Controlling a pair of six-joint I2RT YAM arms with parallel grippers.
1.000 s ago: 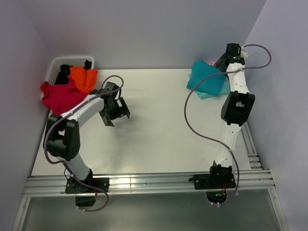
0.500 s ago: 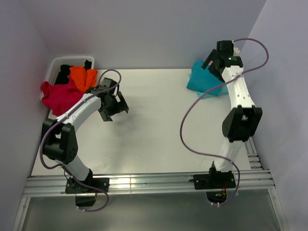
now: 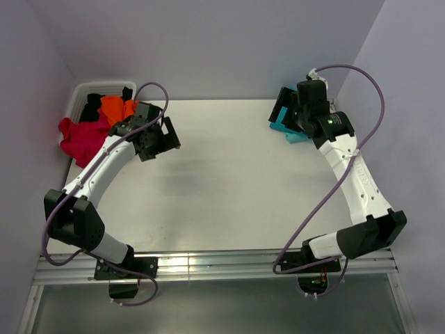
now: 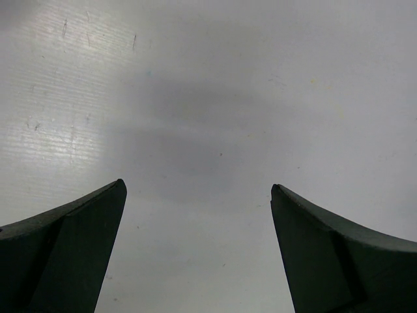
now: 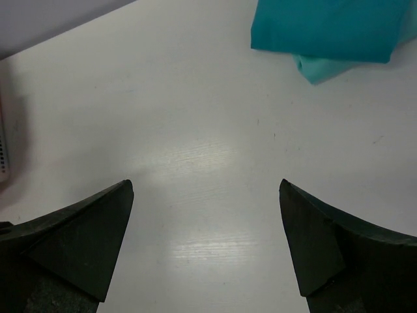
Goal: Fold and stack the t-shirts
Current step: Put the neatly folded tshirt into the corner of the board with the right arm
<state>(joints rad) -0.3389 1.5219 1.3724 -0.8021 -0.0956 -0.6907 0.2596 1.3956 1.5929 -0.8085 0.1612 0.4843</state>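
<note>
Pale lavender walls box in a white desk [image 3: 222, 195], with two arms reaching toward its far corners. Left hand [image 3: 156, 139]: fingers wide apart, nothing between them, bare desk beneath in its wrist view. Just beyond it on its left side: white slotted basket [image 3: 78, 92] holding an orange t-shirt [image 3: 117, 110] and a black t-shirt [image 3: 92, 108], with a crimson t-shirt [image 3: 80, 136] spilling over the basket's near edge onto the desk; all three crumpled and unfolded. Right hand [image 5: 205, 186]: fingers likewise spread, empty, held above bare desk. Ahead of it and to its right: folded teal-blue t-shirt [image 5: 326, 26] lying on a mint-green t-shirt [image 5: 319, 67], whose corner shows from under it. Progress, as judged: two shirts stacked, three waiting. Risks: the crimson, orange and black cloth lie bunched against each other, so a pull on one would likely drag another out or shift the light basket; the right hand sits close to the finished stack, and a careless sweep could rumple its folds. Obstructions: a purple cable [image 3: 150, 85] loops loosely above the left hand and could catch on the basket rim during a reach.
</note>
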